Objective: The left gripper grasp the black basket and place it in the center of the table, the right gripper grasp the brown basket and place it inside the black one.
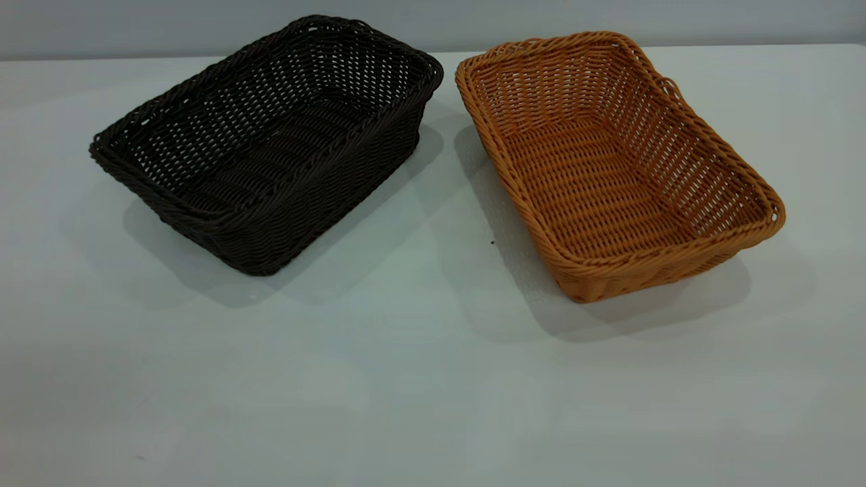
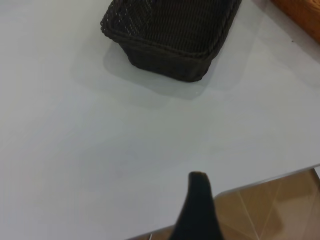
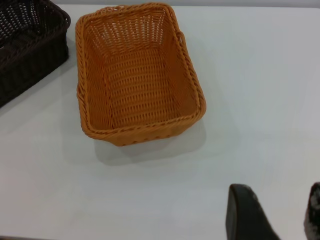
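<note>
The black basket (image 1: 270, 145) stands empty on the left part of the table (image 1: 419, 379), its long side running diagonally. The brown basket (image 1: 609, 169) stands empty to its right, apart from it by a narrow gap, with a small loose loop on its far rim. Neither gripper shows in the exterior view. In the left wrist view the left gripper (image 2: 198, 212) is a blurry black shape over the table's near edge, well away from the black basket (image 2: 170, 35). In the right wrist view the right gripper (image 3: 280, 207) is open and empty above bare table, short of the brown basket (image 3: 137, 75).
The table's front edge (image 2: 260, 182) and a brown tiled floor (image 2: 280, 210) beyond it show in the left wrist view. Bare tabletop lies in front of both baskets. A grey wall (image 1: 135, 27) runs behind the table.
</note>
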### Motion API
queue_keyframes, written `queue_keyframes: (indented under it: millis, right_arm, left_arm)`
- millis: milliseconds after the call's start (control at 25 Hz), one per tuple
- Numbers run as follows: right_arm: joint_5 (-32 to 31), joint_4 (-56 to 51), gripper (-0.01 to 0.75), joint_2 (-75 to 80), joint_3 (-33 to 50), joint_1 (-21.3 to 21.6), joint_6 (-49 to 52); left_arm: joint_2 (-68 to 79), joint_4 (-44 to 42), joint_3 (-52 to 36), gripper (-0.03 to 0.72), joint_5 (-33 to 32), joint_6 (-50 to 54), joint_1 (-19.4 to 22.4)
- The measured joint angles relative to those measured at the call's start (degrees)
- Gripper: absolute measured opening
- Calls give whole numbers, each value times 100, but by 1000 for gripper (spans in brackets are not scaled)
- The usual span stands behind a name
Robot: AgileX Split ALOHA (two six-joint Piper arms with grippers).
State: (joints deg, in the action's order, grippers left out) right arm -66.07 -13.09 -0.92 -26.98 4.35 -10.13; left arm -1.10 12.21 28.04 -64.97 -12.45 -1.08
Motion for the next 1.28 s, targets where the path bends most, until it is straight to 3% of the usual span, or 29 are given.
queue_keyframes:
  millis: [1280]
  right_arm:
    - [0, -90, 239, 0, 0, 0, 12]
  left_arm:
    - [0, 108, 0, 542, 0, 7, 0]
